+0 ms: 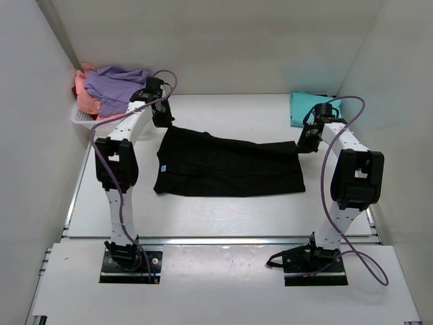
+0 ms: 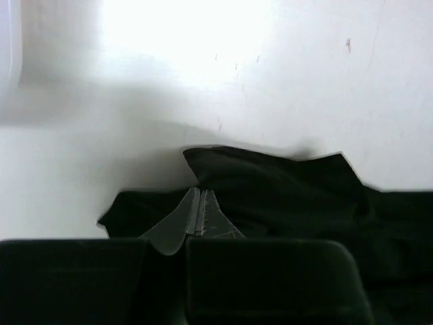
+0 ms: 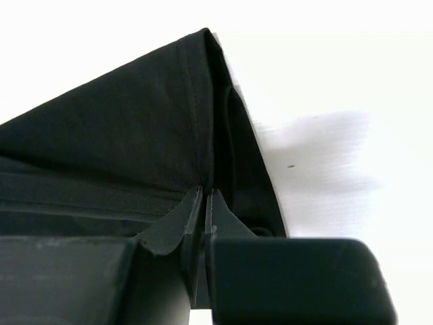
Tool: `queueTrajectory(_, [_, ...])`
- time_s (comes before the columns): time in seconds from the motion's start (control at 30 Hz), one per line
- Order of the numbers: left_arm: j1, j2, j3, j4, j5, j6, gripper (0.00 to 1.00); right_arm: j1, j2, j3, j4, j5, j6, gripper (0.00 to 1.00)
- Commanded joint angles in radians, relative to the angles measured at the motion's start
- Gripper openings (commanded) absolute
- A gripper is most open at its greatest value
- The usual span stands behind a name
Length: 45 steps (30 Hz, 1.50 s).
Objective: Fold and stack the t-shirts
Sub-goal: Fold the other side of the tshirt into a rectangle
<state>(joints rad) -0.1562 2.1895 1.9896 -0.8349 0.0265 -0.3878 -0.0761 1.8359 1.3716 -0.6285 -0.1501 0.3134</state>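
Observation:
A black t-shirt (image 1: pixel 226 169) with a small blue label (image 1: pixel 163 165) lies spread across the middle of the table. My left gripper (image 1: pixel 164 122) is shut on its far left corner; the left wrist view shows the fingertips (image 2: pixel 200 193) pinching black cloth (image 2: pixel 284 193). My right gripper (image 1: pixel 306 145) is shut on its far right corner; the right wrist view shows the jaws closed on a folded hem (image 3: pixel 203 122). A teal t-shirt (image 1: pixel 306 107) lies folded at the far right. Lavender (image 1: pixel 115 84) and salmon-pink (image 1: pixel 84 98) shirts sit heaped at the far left.
A white mesh basket (image 1: pixel 81 119) holds the heaped shirts at the far left corner. White walls close in both sides and the back. The table's near edge is a metal rail (image 1: pixel 216 239).

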Motion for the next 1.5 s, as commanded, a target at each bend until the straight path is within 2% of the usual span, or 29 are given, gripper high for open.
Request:
queueTrajectory(0.0, [0.003, -0.135, -0.145, 0.037, 0.004, 0.023, 0.00, -0.004, -0.056, -0.011, 0.053, -0.020, -0.040, 0.00])
queueTrajectory(0.33, [-0.002, -0.410, -0.593, 0.151, 0.024, 0.035, 0.00, 0.006, -0.128, -0.121, 0.068, -0.020, -0.048, 0.00])
queueTrajectory(0.47, [-0.011, -0.488, -0.708, 0.183, 0.027, 0.030, 0.00, -0.007, -0.171, -0.178, 0.078, -0.014, -0.048, 0.00])
queueTrajectory(0.7, [-0.031, -0.553, -0.796, 0.200, 0.026, 0.021, 0.00, -0.022, -0.193, -0.224, 0.072, -0.026, -0.071, 0.00])
queueTrajectory(0.73, [-0.028, -0.559, -0.799, 0.200, 0.029, 0.018, 0.06, -0.021, -0.191, -0.229, 0.066, -0.028, -0.069, 0.00])
queueTrajectory(0.77, [-0.026, -0.571, -0.814, 0.203, 0.032, 0.020, 0.13, -0.017, -0.193, -0.226, 0.053, -0.023, -0.069, 0.04])
queueTrajectory(0.8, [-0.020, -0.582, -0.822, 0.198, 0.036, 0.004, 0.30, -0.019, -0.194, -0.217, 0.047, -0.008, -0.066, 0.20])
queueTrajectory(0.83, [-0.017, -0.600, -0.827, 0.200, 0.036, -0.006, 0.34, -0.013, -0.202, -0.210, 0.038, 0.007, -0.071, 0.30])
queueTrajectory(0.93, [-0.012, -0.616, -0.798, 0.172, 0.012, -0.016, 0.41, 0.004, -0.246, -0.174, 0.029, 0.063, -0.071, 0.43])
queueTrajectory(1.03, [-0.038, -0.620, -0.758, 0.143, -0.003, -0.029, 0.41, 0.024, -0.265, -0.123, 0.024, 0.070, -0.071, 0.46])
queueTrajectory(1.1, [-0.066, -0.626, -0.765, 0.161, 0.022, -0.048, 0.40, 0.041, -0.250, -0.099, 0.061, 0.029, -0.076, 0.30])
queueTrajectory(1.13, [-0.089, -0.626, -0.776, 0.168, 0.027, -0.078, 0.36, 0.048, -0.225, -0.095, 0.084, 0.012, -0.076, 0.10])
queueTrajectory(1.17, [-0.103, -0.623, -0.797, 0.189, 0.042, -0.106, 0.21, 0.055, -0.215, -0.079, 0.087, -0.030, -0.060, 0.00])
queueTrajectory(1.23, [-0.134, -0.622, -0.863, 0.235, 0.084, -0.164, 0.07, 0.071, -0.135, -0.036, 0.066, -0.069, -0.053, 0.00])
queueTrajectory(1.3, [-0.149, -0.607, -0.908, 0.288, 0.116, -0.215, 0.03, 0.091, -0.080, 0.006, 0.055, -0.065, -0.076, 0.00])
queueTrajectory(1.47, [-0.175, -0.542, -0.976, 0.332, 0.101, -0.302, 0.02, 0.139, 0.063, 0.055, 0.092, -0.066, -0.100, 0.00])
